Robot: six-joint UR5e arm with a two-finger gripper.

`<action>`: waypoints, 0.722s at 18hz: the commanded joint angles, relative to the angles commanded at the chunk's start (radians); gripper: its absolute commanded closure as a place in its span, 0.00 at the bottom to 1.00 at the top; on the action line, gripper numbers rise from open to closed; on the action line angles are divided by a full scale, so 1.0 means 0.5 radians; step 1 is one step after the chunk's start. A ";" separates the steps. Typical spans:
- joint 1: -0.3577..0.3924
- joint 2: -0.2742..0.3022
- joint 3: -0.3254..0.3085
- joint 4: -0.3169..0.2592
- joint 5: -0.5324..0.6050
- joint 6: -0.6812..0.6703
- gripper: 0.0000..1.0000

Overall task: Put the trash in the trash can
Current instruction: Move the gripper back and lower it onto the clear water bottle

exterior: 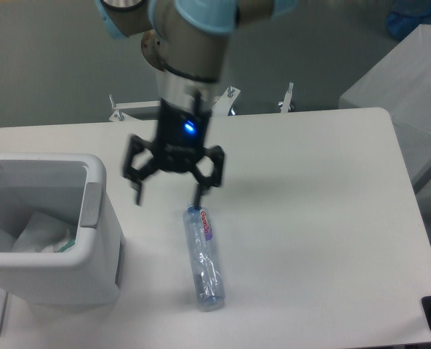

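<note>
Your gripper (168, 196) hangs over the middle of the white table (309, 218), its two fingers spread wide with nothing between them. The body is a little motion-blurred, with a blue light glowing on its housing. The left-hand fingertip in the picture points down at bare tabletop; the other fingertip (198, 200) comes down just above the blue cap end of the bottle (204, 254). You cannot tell from this single view whether that tip touches the cap or only lines up with it.

The bottle lies flat on the table, clear plastic with a purple-pink label near the capped end. Its cap points toward the arm's base and its body stretches away toward the table's front edge, tilted slightly to the right in the picture. So most of the bottle sits in front of and below your gripper, not between the fingers; only the cap end falls near the span of the open jaws.

To the left in the picture, well apart from the gripper, stands the trash can (91, 240), a white boxy bin with a thick rim and a grey tab on the side facing the bottle. Inside it you can see the crumpled wrapper (44, 231), white with green marks, resting low in the bin.
</note>
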 joint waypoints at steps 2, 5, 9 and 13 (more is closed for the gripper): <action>-0.003 -0.114 0.025 -0.003 0.056 -0.003 0.00; -0.003 -0.261 0.122 -0.009 0.059 0.009 0.00; -0.012 -0.479 0.270 -0.015 0.062 0.009 0.00; -0.083 -0.614 0.313 0.000 0.151 0.031 0.00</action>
